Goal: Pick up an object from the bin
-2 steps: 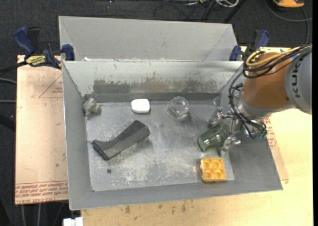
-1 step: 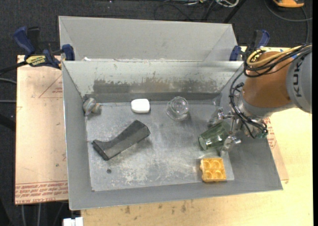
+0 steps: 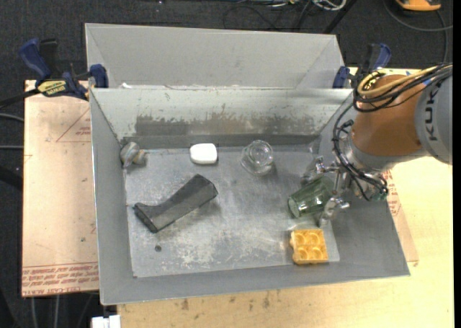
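Your gripper [image 3: 328, 193], open or closed you cannot tell, hangs beside the small translucent green cup [image 3: 307, 200]: probably light, slippery, fragile, so pinch its rim.

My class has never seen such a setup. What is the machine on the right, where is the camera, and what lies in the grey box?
The camera looks down from above, slightly sideways, into a grey metal bin. The orange-covered machine from the right is a robot arm; its tip is a hand for picking things. On the floor lie a white oval lump, a clear glass, a dark wedge, a grey piece and a yellow block with holes. The hand is down at a green see-through thing on the right; whether it grips it is unclear.
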Tool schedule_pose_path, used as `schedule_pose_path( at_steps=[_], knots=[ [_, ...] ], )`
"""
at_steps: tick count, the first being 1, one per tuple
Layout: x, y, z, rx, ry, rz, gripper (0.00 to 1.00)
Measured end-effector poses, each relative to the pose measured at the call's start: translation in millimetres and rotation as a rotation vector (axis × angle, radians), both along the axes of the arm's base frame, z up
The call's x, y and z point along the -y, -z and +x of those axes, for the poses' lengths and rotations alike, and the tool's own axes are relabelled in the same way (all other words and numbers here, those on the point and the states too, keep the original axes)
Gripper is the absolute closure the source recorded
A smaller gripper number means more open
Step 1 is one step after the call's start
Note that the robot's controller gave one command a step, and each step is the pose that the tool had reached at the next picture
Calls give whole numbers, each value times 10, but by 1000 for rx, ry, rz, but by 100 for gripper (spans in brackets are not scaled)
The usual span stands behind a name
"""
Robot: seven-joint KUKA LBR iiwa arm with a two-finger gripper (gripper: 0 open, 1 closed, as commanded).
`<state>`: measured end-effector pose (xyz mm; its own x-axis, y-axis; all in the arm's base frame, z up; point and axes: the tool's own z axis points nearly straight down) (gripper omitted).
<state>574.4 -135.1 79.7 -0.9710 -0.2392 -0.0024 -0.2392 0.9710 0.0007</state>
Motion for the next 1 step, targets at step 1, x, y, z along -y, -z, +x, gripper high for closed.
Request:
schedule_pose_path(
  at_steps=[1],
  knots=[
    [-3,-22,-6,-2,0,0,100]
  ],
)
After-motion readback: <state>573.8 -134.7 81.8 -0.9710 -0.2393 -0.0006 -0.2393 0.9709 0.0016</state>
